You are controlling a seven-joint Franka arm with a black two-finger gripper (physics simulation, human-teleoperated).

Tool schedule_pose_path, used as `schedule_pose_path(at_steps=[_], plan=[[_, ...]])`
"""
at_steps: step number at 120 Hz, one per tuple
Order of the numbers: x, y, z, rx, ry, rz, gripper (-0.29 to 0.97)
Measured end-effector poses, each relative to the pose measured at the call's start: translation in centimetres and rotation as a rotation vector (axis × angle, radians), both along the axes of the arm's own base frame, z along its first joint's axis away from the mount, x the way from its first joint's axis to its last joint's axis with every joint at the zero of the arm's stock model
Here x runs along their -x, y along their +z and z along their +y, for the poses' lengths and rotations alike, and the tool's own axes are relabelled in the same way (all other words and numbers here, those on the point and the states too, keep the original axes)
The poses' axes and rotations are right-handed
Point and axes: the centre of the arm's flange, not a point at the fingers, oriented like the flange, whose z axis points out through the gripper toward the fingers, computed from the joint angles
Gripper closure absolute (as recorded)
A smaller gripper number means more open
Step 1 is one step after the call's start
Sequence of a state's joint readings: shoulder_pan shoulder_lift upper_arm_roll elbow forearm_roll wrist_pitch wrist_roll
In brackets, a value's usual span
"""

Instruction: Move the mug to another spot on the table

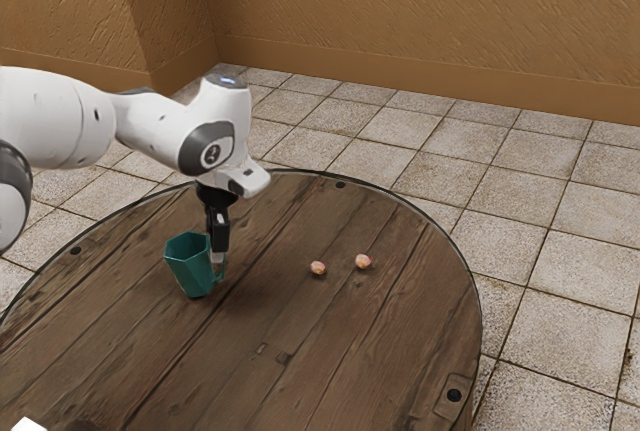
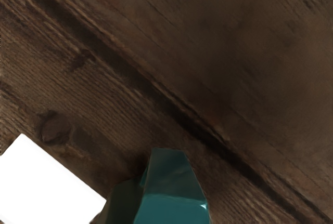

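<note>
There is one black gripper (image 1: 217, 267). It points straight down at the side of the mug (image 1: 192, 264) that faces the exterior view's right, where a handle-like part sticks out. I cannot tell whether the gripper is closed on the mug or only beside it. In the wrist view the mug (image 2: 169, 193) appears directly under the hand as a teal form with flat, angular faces.

There is one mug. It is teal, it has a smooth surface and an open top, and its wall is made of flat facets, not round. It sits on the table (image 1: 330, 351), in the part of the table toward the exterior view's left.

There are two small balls, pink-orange in colour: one ball (image 1: 318, 268) and a second ball (image 1: 363, 261). They lie near each other, apart from the mug toward the exterior view's right.

There is one flat white piece (image 2: 47, 185) with straight edges. It lies on the wood far from the mug, at the exterior view's bottom left corner.

The table is one round top made of dark, rough wooden planks (image 2: 234, 52). The planks show grain, knots and seams, and the table has a dark rim with a few bolts.

Around the table the floor (image 1: 520, 191) has square beige tiles, and the walls (image 1: 420, 11) are brown and have a rough texture.
</note>
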State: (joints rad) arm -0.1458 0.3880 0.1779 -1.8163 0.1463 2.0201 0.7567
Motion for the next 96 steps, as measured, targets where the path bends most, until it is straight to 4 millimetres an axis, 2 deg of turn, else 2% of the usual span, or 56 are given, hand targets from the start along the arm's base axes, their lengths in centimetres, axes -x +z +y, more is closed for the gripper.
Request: schedule_pose_path(at_steps=[40, 62, 96], plan=[[-0.4, -0.9, 0.6, 0.019, -0.110, 0.009, 0.00], [-0.7, -2.5, 0.7, 0.026, -0.155, 0.016, 0.00], [-0.9, -3.8, 1.1, 0.036, -0.196, 0.012, 0.00]])
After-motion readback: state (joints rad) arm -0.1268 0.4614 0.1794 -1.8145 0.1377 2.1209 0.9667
